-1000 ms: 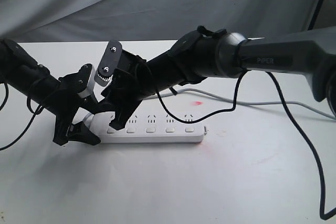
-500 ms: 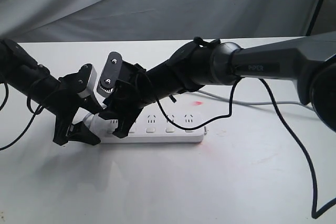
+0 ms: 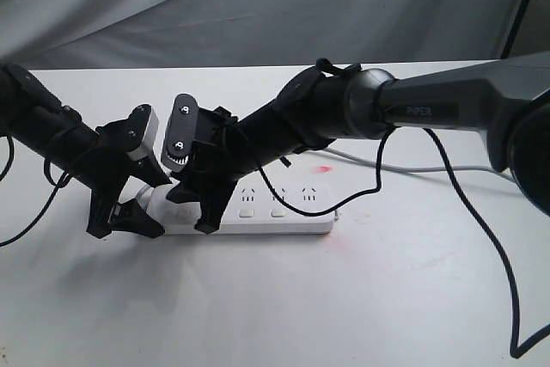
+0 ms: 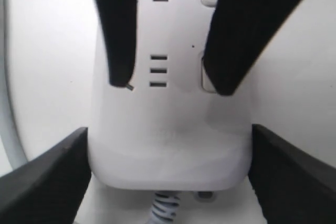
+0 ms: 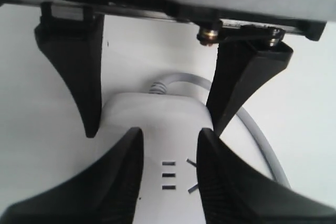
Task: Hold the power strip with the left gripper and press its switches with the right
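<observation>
strip [image 3: 275, 223] lies flat on the table [image 3: 369, 298], long side running across the exterior view. left gripper [image 3: 125, 217] has the cord end: jaws set against both long sides, clamped on it, tips down by the table. cord [image 3: 430, 168] leaves that end between the jaws in the left wrist view and runs off behind the strip toward the right. three switches [image 3: 278, 211] show in a row on the free part of the strip. right gripper [image 3: 196, 217] reaches across from the right and tilts down onto the held end, just beside the left one. its jaws are parted a little with nothing between them, both tips on or just above the top face. one tip covers the switch nearest the cord end — can't tell if it's actually pressing.
</observation>
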Controlling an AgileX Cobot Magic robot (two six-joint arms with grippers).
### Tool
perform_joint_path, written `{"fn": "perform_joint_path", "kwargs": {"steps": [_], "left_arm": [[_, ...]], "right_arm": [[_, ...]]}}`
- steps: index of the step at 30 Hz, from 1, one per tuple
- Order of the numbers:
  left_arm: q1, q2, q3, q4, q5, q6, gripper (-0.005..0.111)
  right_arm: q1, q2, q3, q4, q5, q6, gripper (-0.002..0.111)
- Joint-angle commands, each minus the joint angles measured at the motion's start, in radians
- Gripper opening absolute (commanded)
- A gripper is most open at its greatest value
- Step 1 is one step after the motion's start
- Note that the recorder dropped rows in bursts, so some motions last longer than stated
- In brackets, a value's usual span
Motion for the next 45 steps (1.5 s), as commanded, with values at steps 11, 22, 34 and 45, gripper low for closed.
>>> {"fn": "perform_joint_path", "kwargs": {"steps": [11, 22, 34, 45], "left_arm": [[-0.004, -0.002, -0.004, 0.015, -0.013, -0.007, 0.071], [-0.004, -0.002, -0.004, 0.015, -0.013, -0.007, 0.071], [-0.004, -0.002, -0.004, 0.015, -0.013, -0.007, 0.071], [-0.004, -0.002, -0.004, 0.015, -0.013, -0.007, 0.071]], "right_arm": [[0.011, -0.002, 0.025, -0.023, -0.033, -0.04, 0.033], [0.018, -0.002, 0.025, -0.027, -0.035, -0.052, 0.033], [0.018, -0.002, 0.025, -0.043, -0.038, -0.058, 0.033], [0.024, 0.002, 0.025, -0.053, -0.056, -0.078, 0.033]]}}
